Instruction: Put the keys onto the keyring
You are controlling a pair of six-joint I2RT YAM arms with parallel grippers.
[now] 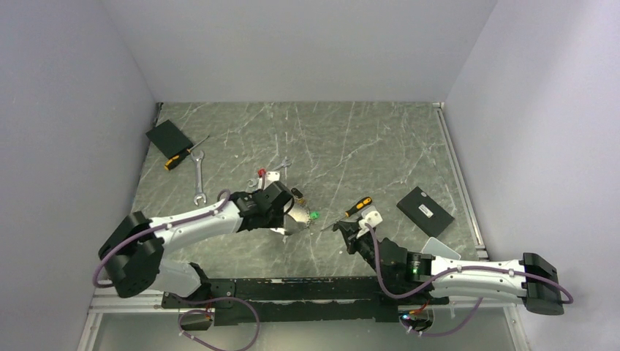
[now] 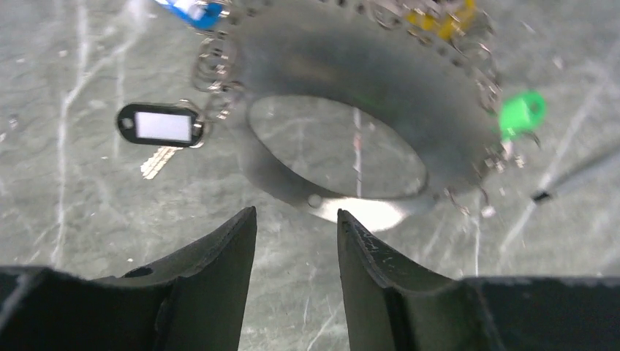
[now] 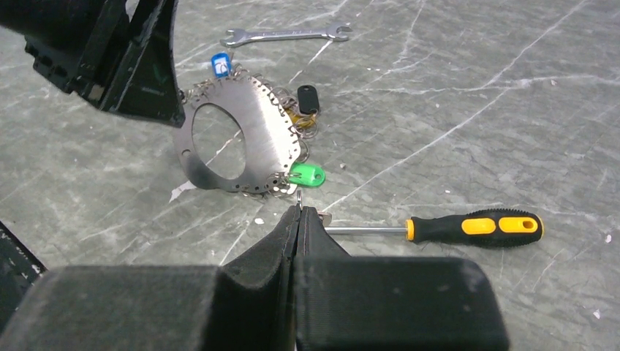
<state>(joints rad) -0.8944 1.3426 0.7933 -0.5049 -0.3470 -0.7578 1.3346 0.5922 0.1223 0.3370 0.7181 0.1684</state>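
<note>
Found the keyring [image 3: 263, 131] near the middle of the table [image 1: 380, 146], well away from all four edges and the walls around them. Saw wide bare marble behind it and to the far right. Saw less room on the near right, with a screwdriver [image 1: 358, 207] lying close by, shaft pointed toward it, and a black pad [image 1: 425, 211] farther out. Noted a wrench [image 1: 281, 168] near behind. Noted also, well apart by the left edge, a second wrench [image 1: 199, 178], a second screwdriver [image 1: 179, 157] and another pad [image 1: 168, 137]. Caught the left gripper [image 2: 296, 227] at the keyring's left side, fingers spread, the rim just ahead of the tips; could not tell whether touching. Found the right gripper [image 3: 298, 208] raised on the near right, fingers pressed together, with the green key [image 3: 307, 174] just ahead. Spotted a thin silver sliver at the tips, too small to name. Read the keyring as a flat silver oval plate with a large oval hole and many small wire loops along its outer edge. Counted five coloured heads at that edge: green key on the near right, black key [image 3: 308, 99] with a white label, blue key, yellow key and another black key on the far side.
</note>
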